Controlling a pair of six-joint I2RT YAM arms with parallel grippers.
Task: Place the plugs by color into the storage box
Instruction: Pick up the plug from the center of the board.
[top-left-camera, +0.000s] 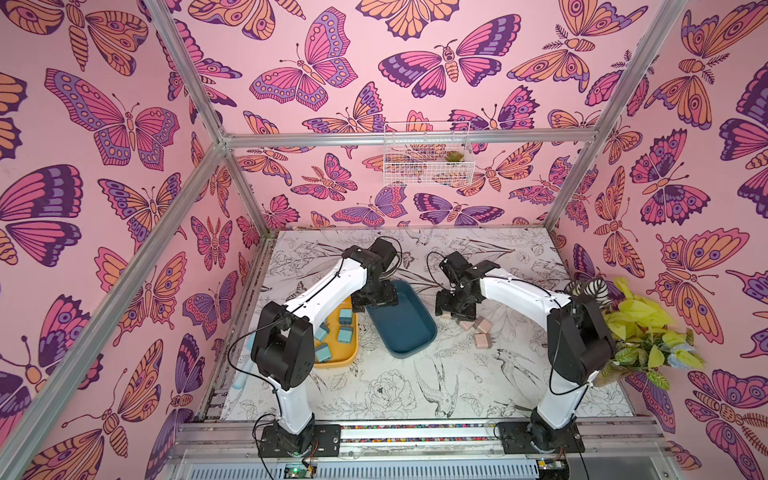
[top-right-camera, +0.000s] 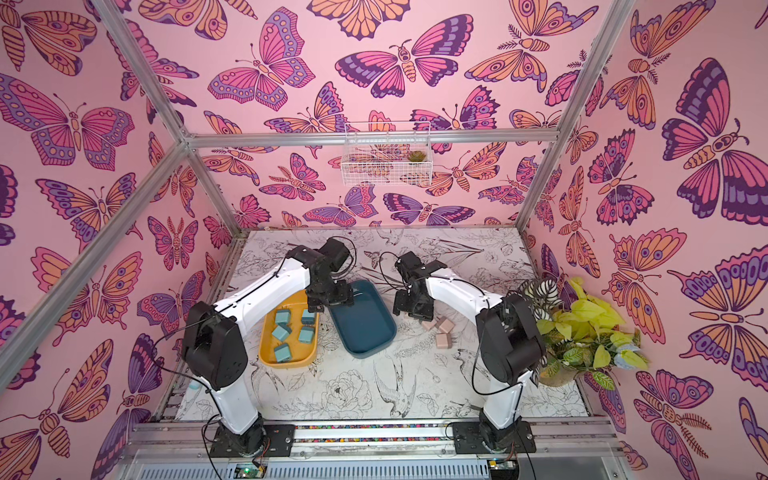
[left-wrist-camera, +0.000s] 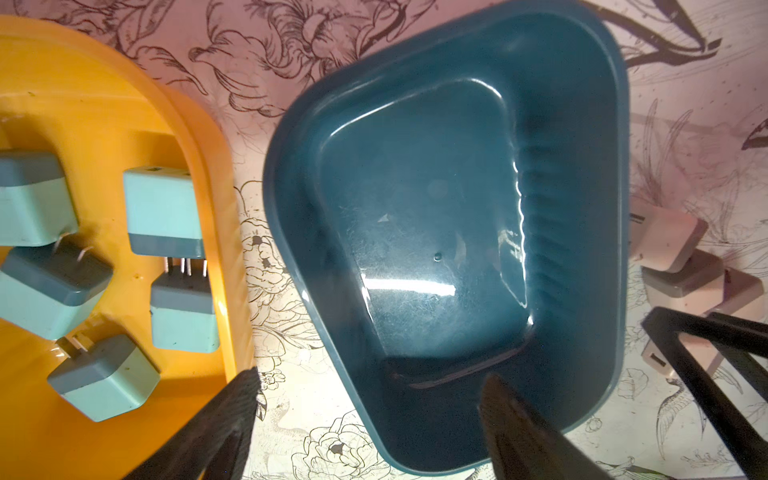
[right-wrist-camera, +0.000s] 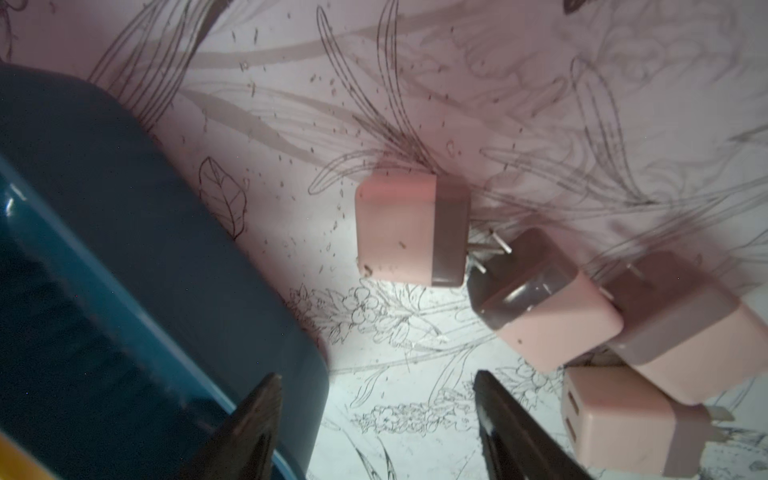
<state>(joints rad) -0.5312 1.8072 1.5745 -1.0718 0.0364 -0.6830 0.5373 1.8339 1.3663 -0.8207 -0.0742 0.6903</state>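
The left gripper (left-wrist-camera: 372, 378) hangs over the far end of the blue tray (left-wrist-camera: 582, 124), the end away from the arm bases. Its fingers (left-wrist-camera: 232, 415) are spread wide with nothing between them. One tip is over the strip of table (left-wrist-camera: 266, 232) between the two trays, and the other is over the blue tray's bare floor. Neither tip visibly touches anything.

Five teal plugs (left-wrist-camera: 162, 208) lie loosely in the yellow tray (left-wrist-camera: 83, 104), which sits just beside the blue one (their prongs point in various directions).

The right gripper (right-wrist-camera: 374, 376) is parted too and holds nothing. It is poised over the patterned table, next to the blue tray's outer wall.

The pink plugs (right-wrist-camera: 399, 228) lie on the table, on the opposite side of the blue tray from the yellow tray and near the right gripper. The right wrist view shows four of them. One lies a little apart, its prongs pointing toward the other three, which are bunched together, touching or nearly so.
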